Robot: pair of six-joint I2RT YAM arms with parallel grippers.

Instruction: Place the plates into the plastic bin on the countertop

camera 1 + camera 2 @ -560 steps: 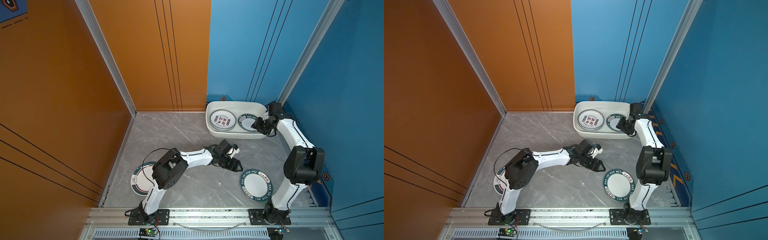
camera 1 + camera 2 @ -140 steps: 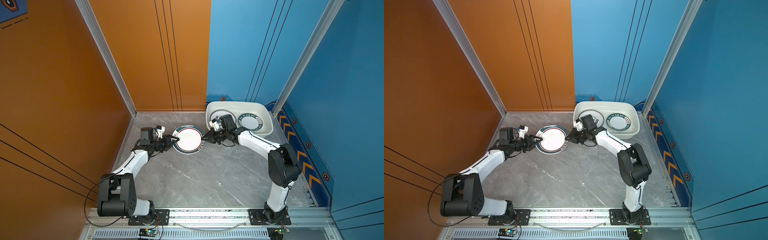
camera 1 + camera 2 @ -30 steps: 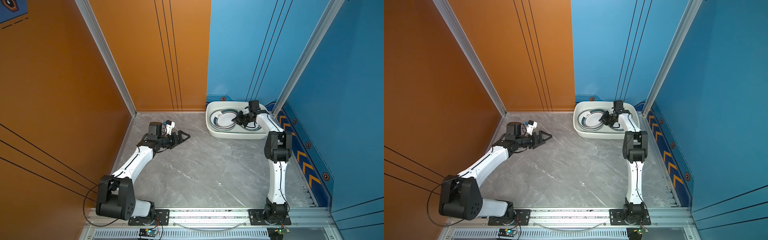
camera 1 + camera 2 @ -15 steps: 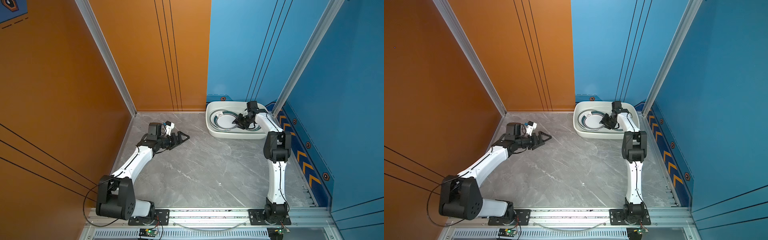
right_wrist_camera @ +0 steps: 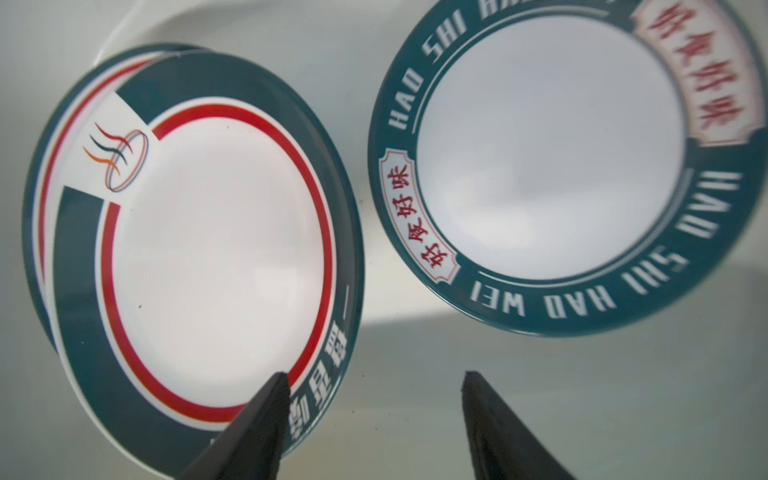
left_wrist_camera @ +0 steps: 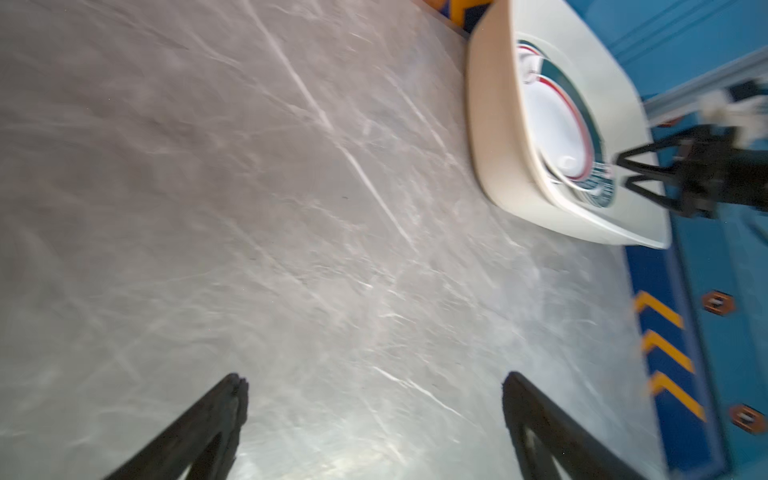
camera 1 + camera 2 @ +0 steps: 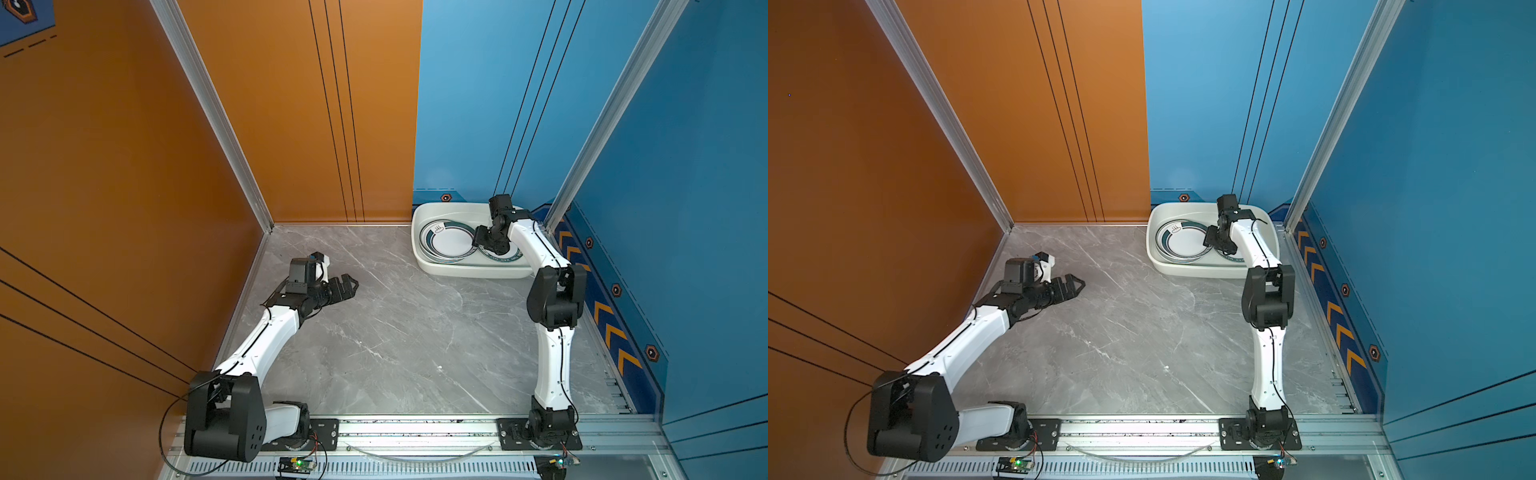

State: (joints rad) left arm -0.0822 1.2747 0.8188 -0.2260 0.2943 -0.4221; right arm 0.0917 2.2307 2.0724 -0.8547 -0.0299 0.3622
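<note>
The white plastic bin (image 7: 465,270) stands at the back right of the grey marble countertop (image 7: 395,332). In its left half lies a stack of plates topped by a green-rimmed, red-ringed plate (image 5: 216,249), seen in both top views (image 7: 451,243) (image 7: 1183,245). Beside it lies a green-rimmed lettered plate (image 5: 548,158), partly hidden under my right arm in the top views. My right gripper (image 5: 374,376) hovers low over the bin (image 7: 1183,268), open and empty, one finger above the red-ringed plate's rim. My left gripper (image 7: 351,286) (image 6: 374,378) is open and empty over bare countertop at the left.
Orange and blue walls close in the countertop on three sides, with aluminium rails along the edges. The bin sits tight in the back right corner. In the left wrist view the bin (image 6: 494,145) and my right gripper (image 6: 623,170) show far ahead.
My right gripper's jaws have spread apart over the bin, and the red-ringed plate now lies free on the left stack. The left arm has moved.
</note>
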